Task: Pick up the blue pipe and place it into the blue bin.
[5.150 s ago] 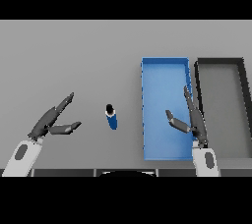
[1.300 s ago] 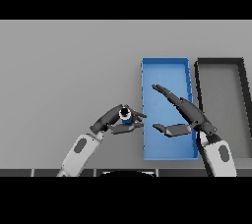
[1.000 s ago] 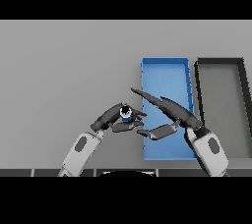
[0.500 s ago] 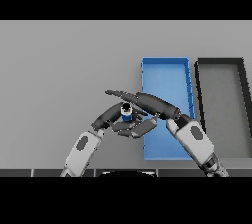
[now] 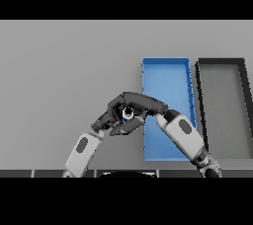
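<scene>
The blue pipe (image 5: 127, 114) shows only as a small blue and white patch, mostly hidden between my two hands just left of the blue bin (image 5: 166, 73). My left hand (image 5: 109, 117) comes up from the lower left and curls around the pipe's left side. My right hand (image 5: 142, 103) reaches leftward across the middle of the bin's left side; its fingers arch over the pipe's top and its thumb closes in from below. Both hands wrap the pipe above the grey table (image 5: 64, 71).
A dark grey bin (image 5: 223, 73) stands directly right of the blue one, their long sides nearly touching. My right forearm (image 5: 182, 135) lies across the near part of the blue bin.
My right hand swung left from over the blue bin and curled its fingers over the pipe held by my left hand. The left hand has hardly moved.
</scene>
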`<act>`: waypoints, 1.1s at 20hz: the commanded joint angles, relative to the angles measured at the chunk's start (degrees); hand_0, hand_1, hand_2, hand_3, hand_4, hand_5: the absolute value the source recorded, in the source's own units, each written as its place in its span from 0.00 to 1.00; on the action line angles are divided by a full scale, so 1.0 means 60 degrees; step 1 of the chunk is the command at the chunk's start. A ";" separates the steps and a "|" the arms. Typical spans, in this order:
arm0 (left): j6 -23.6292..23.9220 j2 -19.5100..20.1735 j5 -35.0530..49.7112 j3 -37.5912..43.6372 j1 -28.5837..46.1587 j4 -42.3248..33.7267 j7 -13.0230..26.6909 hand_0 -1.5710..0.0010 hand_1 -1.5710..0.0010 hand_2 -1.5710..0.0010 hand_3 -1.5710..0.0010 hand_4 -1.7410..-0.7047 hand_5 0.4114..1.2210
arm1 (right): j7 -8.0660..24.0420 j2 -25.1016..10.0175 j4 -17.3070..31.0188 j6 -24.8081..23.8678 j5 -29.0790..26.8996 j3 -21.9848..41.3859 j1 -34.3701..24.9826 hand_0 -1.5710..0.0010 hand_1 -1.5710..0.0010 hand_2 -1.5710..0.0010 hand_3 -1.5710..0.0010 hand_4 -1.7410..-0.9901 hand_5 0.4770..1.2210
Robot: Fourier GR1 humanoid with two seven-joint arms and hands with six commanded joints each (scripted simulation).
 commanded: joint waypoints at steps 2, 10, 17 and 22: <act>-0.0072 -0.0201 0.0225 0.0037 0.0085 0.0126 -0.0161 0.00 0.00 0.00 0.02 0.05 1.00 | -0.0120 0.0113 -0.0053 -0.0094 -0.0171 0.0045 0.0160 0.18 0.18 0.17 0.30 0.18 0.39; -0.0233 -0.0173 0.0259 0.0183 -0.0018 0.0053 -0.0062 0.00 0.00 0.00 0.09 0.01 1.00 | -0.1287 -0.0171 -0.0119 -0.0497 -0.0180 0.0435 0.0160 0.03 0.03 0.03 0.06 0.03 0.90; -0.0332 0.0274 -0.0348 0.0138 0.0052 -0.0176 -0.0197 0.40 0.45 0.47 0.52 0.36 1.00 | -0.1831 -0.0378 -0.0274 -0.1277 -0.0013 0.0822 0.0181 0.01 0.01 0.01 0.01 0.01 0.98; -0.0838 0.0148 -0.0870 0.0296 0.0009 -0.0222 0.0237 0.80 0.82 0.83 0.84 0.67 0.65 | -0.1104 -0.0410 -0.0304 -0.1755 -0.0073 0.0962 0.0020 0.00 0.00 0.00 0.00 0.00 0.99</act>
